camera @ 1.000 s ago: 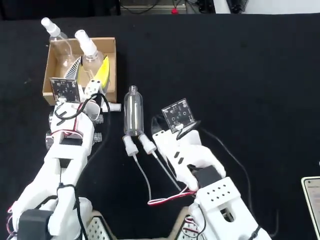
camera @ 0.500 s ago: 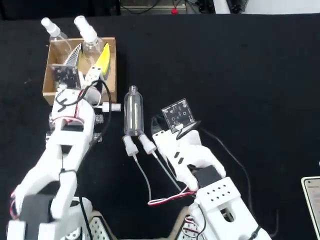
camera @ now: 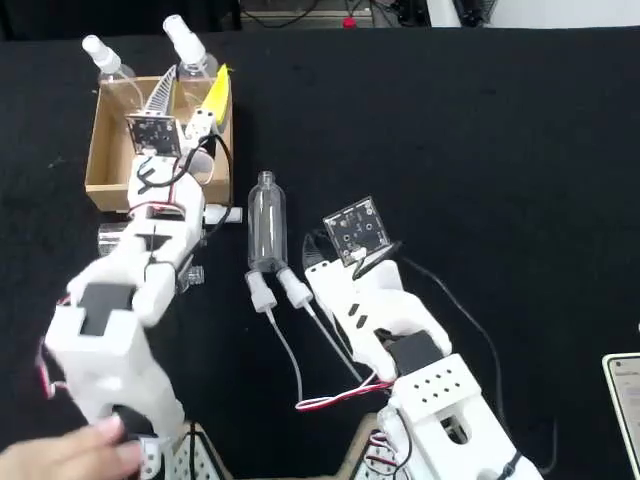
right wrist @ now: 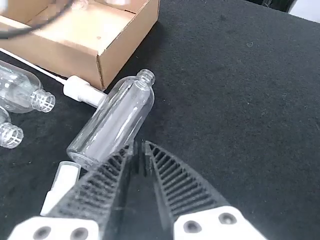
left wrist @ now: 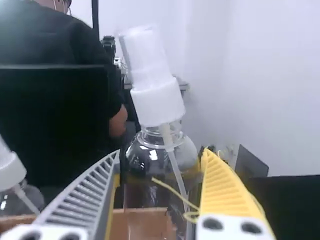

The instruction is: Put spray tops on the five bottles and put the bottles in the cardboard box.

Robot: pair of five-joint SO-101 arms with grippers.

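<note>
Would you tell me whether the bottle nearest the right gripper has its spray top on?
Off. The bottle lies on its side, its threaded neck bare and open.

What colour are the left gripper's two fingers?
Left gripper: one yellow, one grey; clearest in left wrist view.

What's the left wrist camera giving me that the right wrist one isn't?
Left wrist: the left pincer gripping a capped bottle, a second capped bottle beside it. Right wrist: an uncapped bottle lying just beyond the empty right pincer, a loose spray top, two more uncapped bottles. Both: the cardboard box.
</note>
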